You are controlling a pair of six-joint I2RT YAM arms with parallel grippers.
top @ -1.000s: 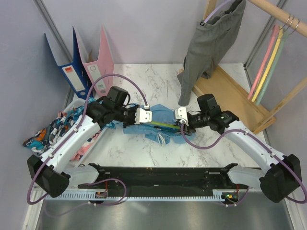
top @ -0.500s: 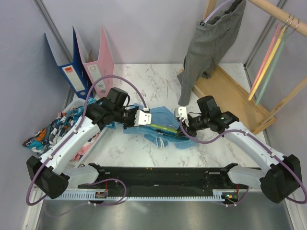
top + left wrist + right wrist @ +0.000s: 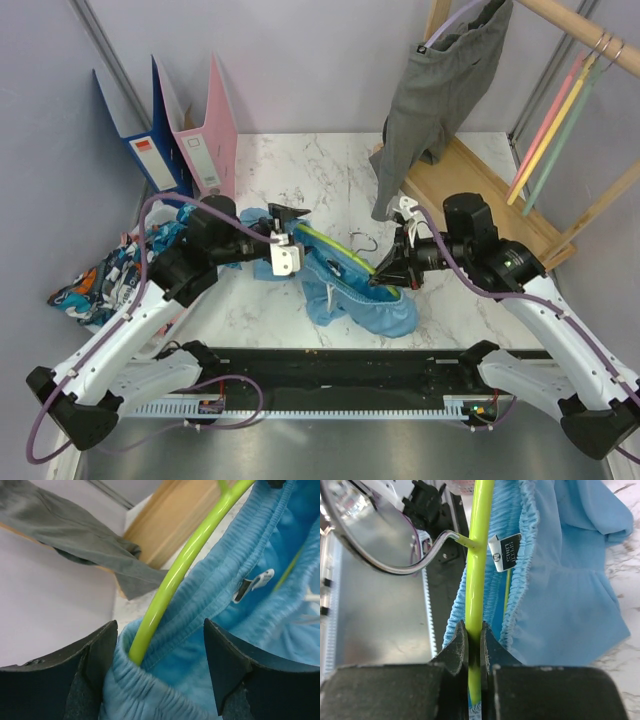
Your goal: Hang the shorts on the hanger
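Lime-green hanger (image 3: 476, 555) runs inside the waistband of the blue shorts (image 3: 375, 310); I judge the task nearly done. My right gripper (image 3: 474, 640) clamps the hanger; my left gripper (image 3: 161, 665) has its jaws apart.

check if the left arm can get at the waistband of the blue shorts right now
Probably yes. The left gripper is open, with the elastic waistband of the blue shorts and one arm of the lime green hanger already between its jaws. Nothing else appears to be in the way.
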